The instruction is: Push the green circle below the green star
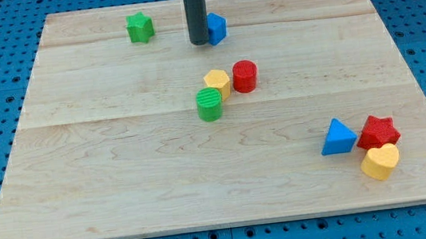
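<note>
The green circle (210,104) stands near the middle of the wooden board, touching a yellow hexagon (218,82) at its upper right. The green star (139,27) lies near the view's top, left of centre. My tip (199,42) is at the view's top centre, right of the green star and well above the green circle. It stands just left of a blue block (217,28), touching or nearly touching it.
A red cylinder (244,76) sits right of the yellow hexagon. At the lower right are a blue triangle (337,137), a red star (378,130) and a yellow heart (380,161). The wooden board (123,178) lies on a blue pegboard.
</note>
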`<control>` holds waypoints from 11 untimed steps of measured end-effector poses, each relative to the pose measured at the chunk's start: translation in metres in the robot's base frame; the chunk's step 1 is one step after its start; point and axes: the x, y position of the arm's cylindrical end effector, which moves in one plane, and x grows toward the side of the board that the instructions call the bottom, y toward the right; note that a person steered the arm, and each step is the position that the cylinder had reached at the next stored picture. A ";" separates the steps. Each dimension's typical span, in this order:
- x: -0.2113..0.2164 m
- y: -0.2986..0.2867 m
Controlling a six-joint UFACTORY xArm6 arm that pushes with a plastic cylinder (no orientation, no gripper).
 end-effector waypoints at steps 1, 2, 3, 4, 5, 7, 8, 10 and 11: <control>-0.010 0.034; 0.011 0.020; 0.041 0.054; 0.105 0.083; 0.174 0.077; 0.150 -0.034; 0.128 -0.093; 0.091 -0.095; 0.082 -0.081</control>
